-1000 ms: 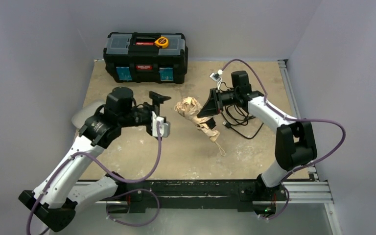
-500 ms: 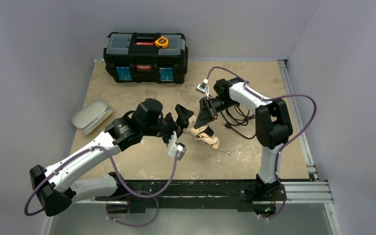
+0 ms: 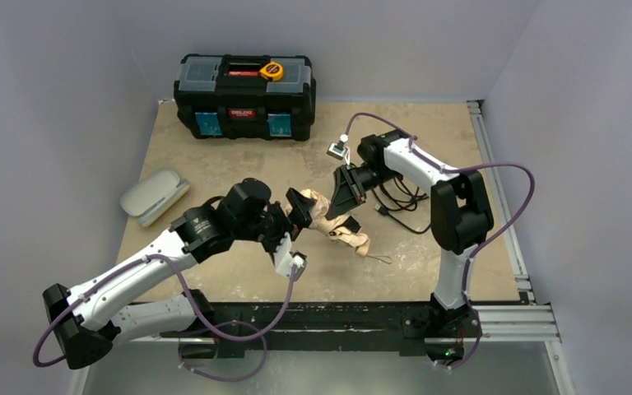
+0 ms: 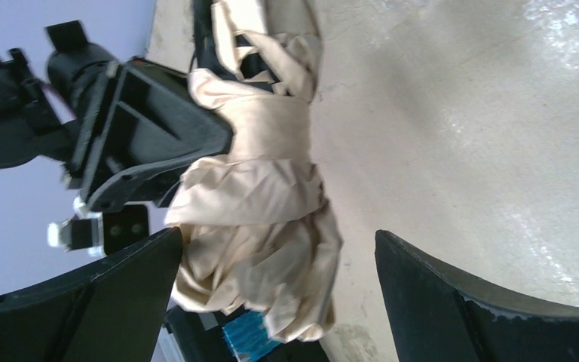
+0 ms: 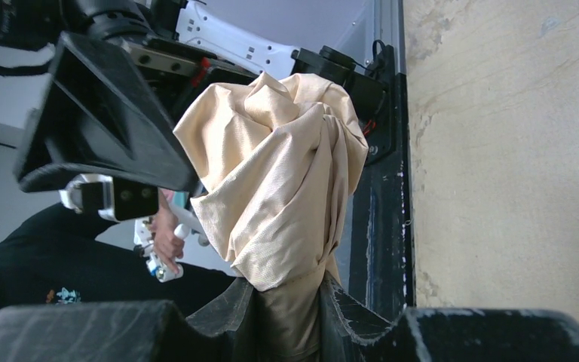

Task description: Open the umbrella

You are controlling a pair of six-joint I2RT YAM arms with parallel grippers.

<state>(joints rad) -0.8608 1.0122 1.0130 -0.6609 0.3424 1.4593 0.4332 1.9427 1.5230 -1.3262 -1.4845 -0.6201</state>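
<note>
The umbrella point(image 3: 335, 223) is folded, a bundle of beige fabric held off the table, with its tan strap point(image 3: 378, 257) trailing to the right. My right gripper point(image 3: 346, 197) is shut on the bundle's narrow middle point(image 5: 290, 317), and the fabric point(image 5: 279, 173) bulges out beyond the fingers. My left gripper point(image 3: 299, 211) stands open at the bundle's left end. In the left wrist view the crumpled fabric point(image 4: 264, 219) sits between its two black fingers point(image 4: 83, 302), close to the left one and well apart from the right one.
A black toolbox point(image 3: 244, 85) with a yellow tape measure on its lid stands at the back left. A grey pouch point(image 3: 154, 195) lies at the table's left edge. Black cables point(image 3: 399, 197) lie under the right arm.
The left arm has swung right and brought its open jaws up to the umbrella's fabric end. The right arm has shifted the held umbrella left and nearer.
</note>
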